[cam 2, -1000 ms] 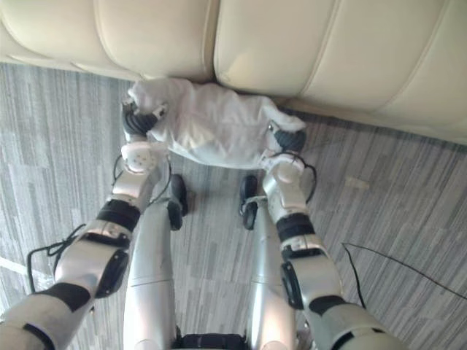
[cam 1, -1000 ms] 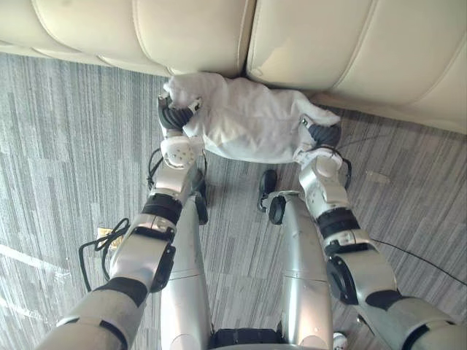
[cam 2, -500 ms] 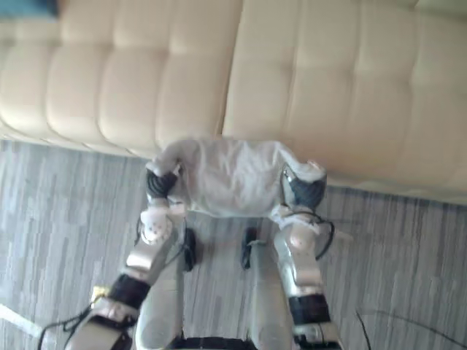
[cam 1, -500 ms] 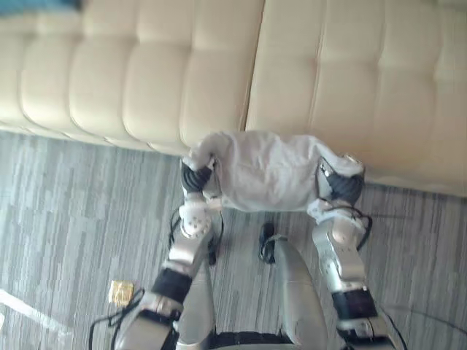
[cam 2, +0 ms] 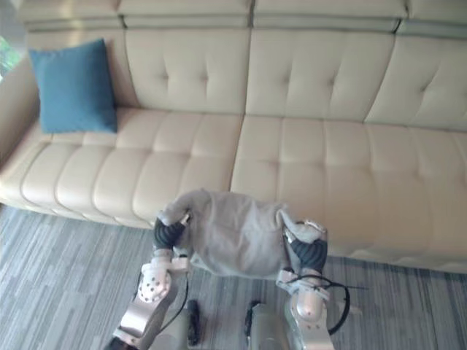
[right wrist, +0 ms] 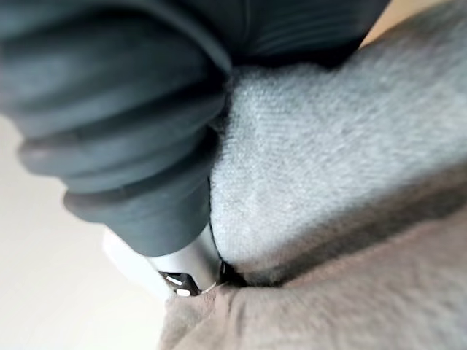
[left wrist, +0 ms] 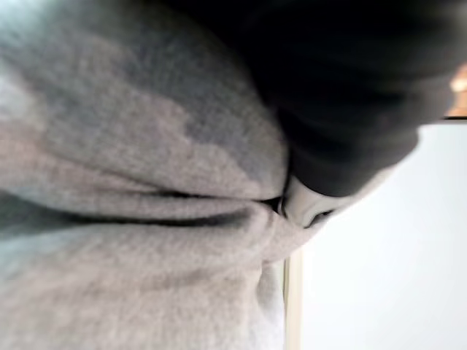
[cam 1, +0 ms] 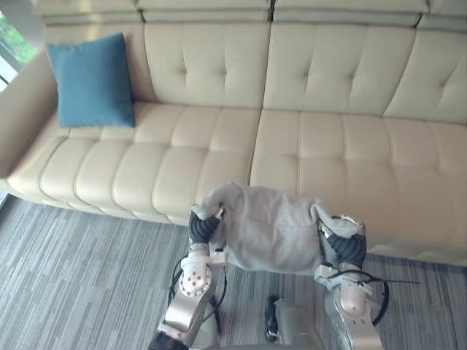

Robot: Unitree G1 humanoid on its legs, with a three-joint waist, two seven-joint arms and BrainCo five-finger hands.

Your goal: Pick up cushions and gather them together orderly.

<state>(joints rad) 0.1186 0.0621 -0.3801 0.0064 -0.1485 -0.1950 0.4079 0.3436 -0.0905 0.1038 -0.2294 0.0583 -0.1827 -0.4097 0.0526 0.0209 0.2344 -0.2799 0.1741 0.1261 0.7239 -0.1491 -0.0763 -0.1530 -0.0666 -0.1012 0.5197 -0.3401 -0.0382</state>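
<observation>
A grey cushion [cam 1: 270, 230] hangs in front of the sofa's seat edge, held by its two ends. My left hand [cam 1: 203, 226] grips its left end, and cloth bunches over the dark cover [left wrist: 343, 109] in the left wrist view. At the other end my right hand [cam 1: 341, 248] holds on, a silver finger [right wrist: 186, 266] dug into a fold of the grey cushion [right wrist: 328, 182]. A blue cushion [cam 1: 91, 82] leans upright against the backrest at the sofa's far left end.
The cream tufted sofa [cam 1: 328, 146] spans the whole view, with its left armrest [cam 1: 22, 117] beside the blue cushion. Grey striped carpet [cam 1: 73, 277] lies in front of it.
The view has swung upward from the carpet to the whole sofa. Both hands have raised the grey cushion from the floor at the sofa's foot to seat-edge height.
</observation>
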